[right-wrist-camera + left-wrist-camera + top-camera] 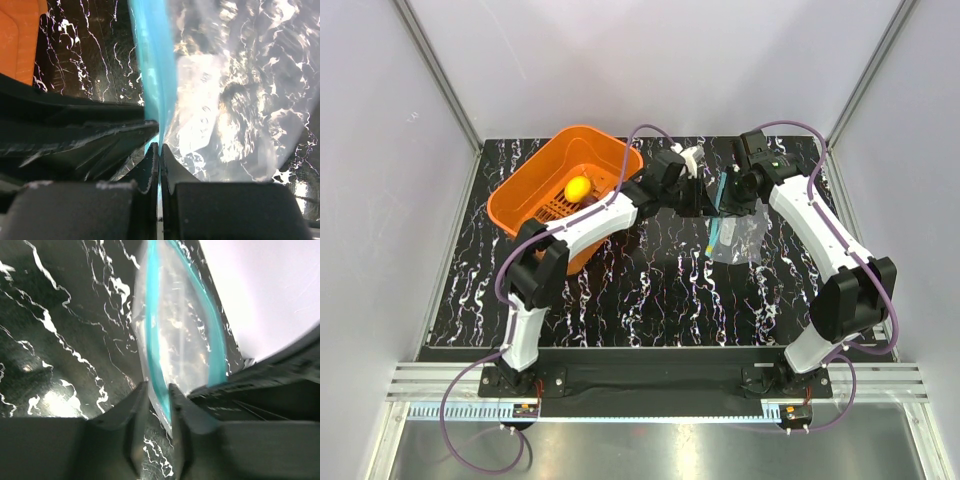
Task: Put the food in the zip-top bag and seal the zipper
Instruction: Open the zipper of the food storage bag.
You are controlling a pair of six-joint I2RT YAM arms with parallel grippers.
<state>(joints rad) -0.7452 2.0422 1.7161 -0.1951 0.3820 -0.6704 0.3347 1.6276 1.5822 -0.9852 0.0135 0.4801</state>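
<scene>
BAG HELD AT THE ZIPPER: A clear bag (735,240) is held up between two grippers over the far half of a black marbled table (650,290), just right of centre.

The right gripper (159,147) is seen clenched on the bag at its zipper (155,60). In the right wrist view its jaws are pressed together, and the teal strip is caught in the seam between them.

The left gripper (159,392) is set around the same mouth edge from the other side. A narrow gap is shown between its fingers (132,430), and the strip is threaded through that gap. Whether the strip is pinched there or merely straddled cannot be told.

In the left wrist view the zipper's two teal tracks are seen bowed apart, so the mouth is shown unsealed. The clear film is spread from the grippers toward the near side of the table. Whether its lower edge is rested on the surface cannot be told. A pale patch is glimpsed through the film in the right wrist view, but what it is cannot be made out.

One yellow piece of food (578,187) is seen lying in an orange basket (545,165) at the far left of the table, well apart from the bag. The left arm (590,222) is stretched across the basket's near right corner.
</scene>
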